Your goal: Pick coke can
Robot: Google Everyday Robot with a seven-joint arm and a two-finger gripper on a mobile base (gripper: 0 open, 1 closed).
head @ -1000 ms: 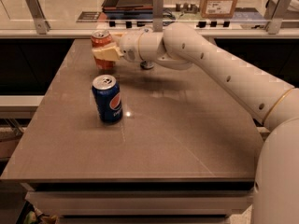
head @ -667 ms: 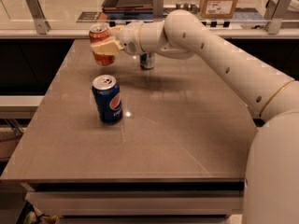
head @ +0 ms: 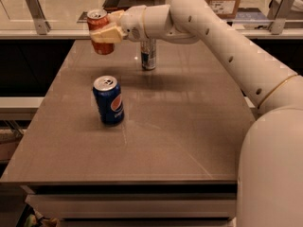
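Closed the gripper point(head: 102, 34) on the coke can point(head: 98, 20), with fingers point(head: 108, 33) clamped around its middle. Carried it off the tabletop point(head: 189, 126), seemingly clear, though hard to judge the gap from this angle. Reached the lift step; needed next only a steady raise without loosening. Left the blue Pepsi can point(head: 108, 100) standing below and nearer than the fingers, the slim can point(head: 148, 56) just right of them. Sat higher than a moment earlier, uncovering more of the slim can.

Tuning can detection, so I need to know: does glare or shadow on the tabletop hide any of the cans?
Camera view: a soft sheen lies across the table, washing out no can; the Pepsi can casts a faint shadow at its base; the hand, at the far left, grips the evenly lit coke can; the slim can has its top hidden by the arm.
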